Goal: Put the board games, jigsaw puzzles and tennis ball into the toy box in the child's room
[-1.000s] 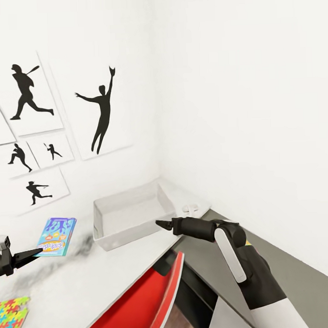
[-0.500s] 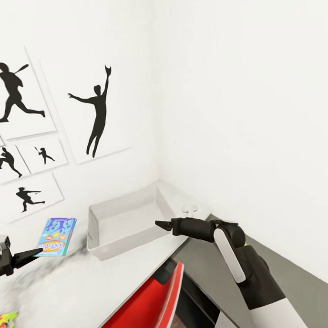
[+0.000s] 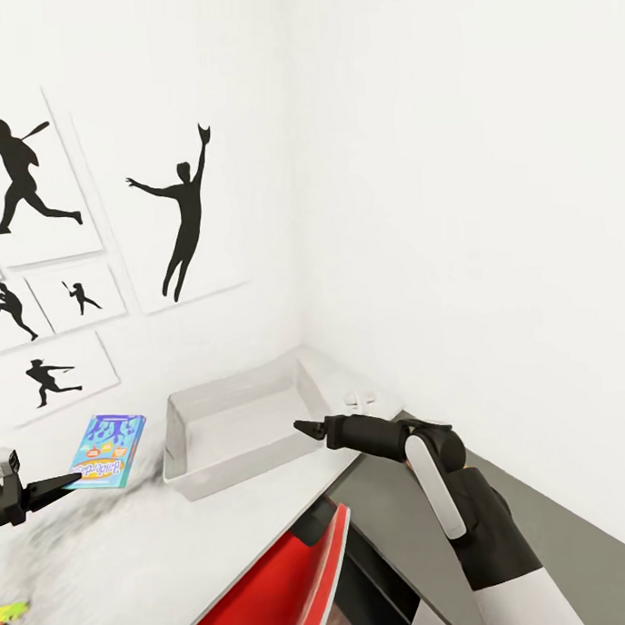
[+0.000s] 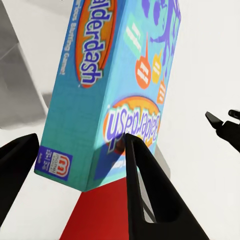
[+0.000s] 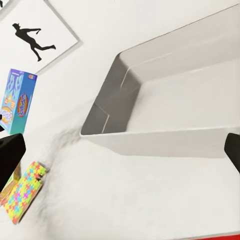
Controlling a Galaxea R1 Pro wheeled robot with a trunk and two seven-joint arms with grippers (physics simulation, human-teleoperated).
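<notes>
The table (image 3: 132, 557) runs into the room's corner, and the toy box (image 3: 234, 425) sits on it there, open and with nothing inside. Left of the box, the left gripper (image 3: 61, 485) holds a board game (image 3: 108, 451) by its lower end, jaws clamped across it. The right gripper (image 3: 304, 429), jaws wide open and holding nothing, hovers at the box's near rim. The game likely needs carrying over the rim, then lowering flat before release. A jigsaw puzzle (image 5: 24, 192) lies further left.
</notes>
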